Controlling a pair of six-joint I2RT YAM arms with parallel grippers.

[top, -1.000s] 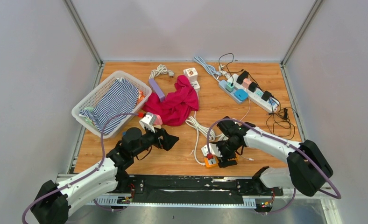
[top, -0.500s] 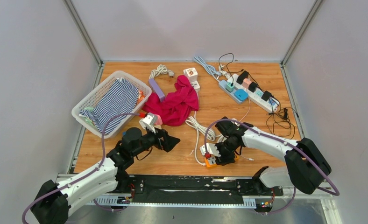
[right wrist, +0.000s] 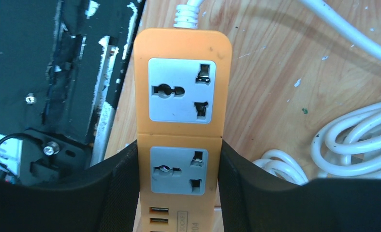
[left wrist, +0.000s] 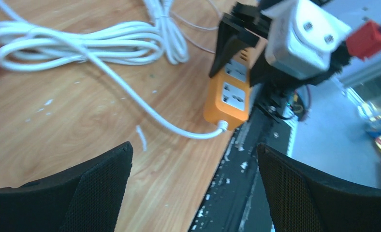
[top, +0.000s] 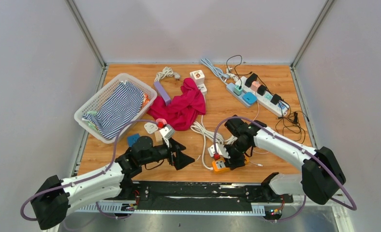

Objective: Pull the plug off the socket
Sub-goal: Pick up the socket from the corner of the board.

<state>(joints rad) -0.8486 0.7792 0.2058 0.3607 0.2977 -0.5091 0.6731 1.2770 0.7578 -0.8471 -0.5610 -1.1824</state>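
The orange strip (top: 219, 166) is held just above the near edge of the desk (top: 275, 87), right of centre, with its white cord (top: 204, 133) looped just beyond it. The right claw (top: 226, 162) is part-closed on the strip, a pad pressed to each long side. The left claw (top: 184, 157) is spread wide and empty, hanging left of the strip and facing it.

The step looks like bracing: the right arm holds up the strip while the left lines up. Both sockets the right wrist view shows are empty. I can find no plug on the strip, and the end under the claw is hidden. Next, the left claw must find the plug, close on its body and pull straight out.
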